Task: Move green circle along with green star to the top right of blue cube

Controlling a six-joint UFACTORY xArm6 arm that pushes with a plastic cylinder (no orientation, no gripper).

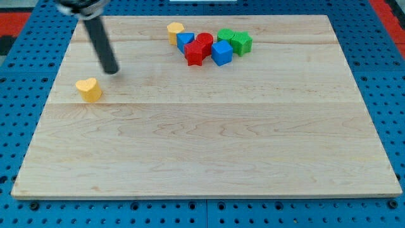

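Your green circle (225, 35) and green star (242, 42) sit touching at the view's top, just up-right of the blue cube (221, 52). You have no jaws; my tip (111, 69) stands far left, near the yellow heart (89, 89)

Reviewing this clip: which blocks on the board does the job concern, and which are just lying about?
Job: green circle; green star; blue cube; my tip, far off at the view's left, just above the yellow heart.

Lying about: yellow heart; yellow block; second blue block; red circle; red star.
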